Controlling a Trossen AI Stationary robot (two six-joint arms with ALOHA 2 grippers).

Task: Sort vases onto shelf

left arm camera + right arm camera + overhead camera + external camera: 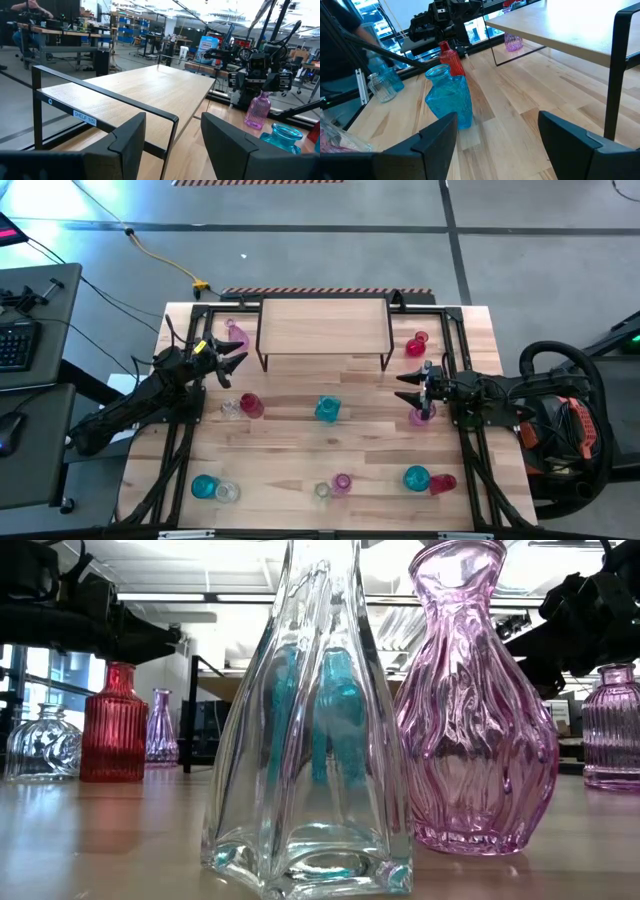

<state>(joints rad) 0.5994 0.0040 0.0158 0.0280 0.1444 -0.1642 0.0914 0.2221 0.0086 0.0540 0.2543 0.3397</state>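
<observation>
**A:** Wooden planks make up the table [300, 450], with grey floor all round it and a workshop room behind. Where does the shelf stand?

**B:** The shelf [325, 325] sits at the far middle of the table, its light wood top bare. No vase stands on it.

**A:** And the vases?

**B:** All on the table. A pink vase [238, 335] stands just beside the shelf's left end, a red vase [417, 343] near its right end. A teal square vase [327, 409] is in the middle, in front of the shelf; a red ribbed vase [250, 405] and a small clear vase [230, 407] stand side by side to its left. Along the near edge stand a teal vase [204, 486], a clear one [228, 492], a tall clear vase [322, 491], a pink bulbous vase [342, 482], another teal one [416, 478] and a red one [443, 483] touching it.

**A:** The grippers?

**B:** The left gripper [232, 356] hovers by the shelf's left end, fingers spread and holding nothing. The right gripper [408, 387] hangs right of the shelf, also parted and holding nothing, with a purple vase [420, 415] just beside it.
</observation>
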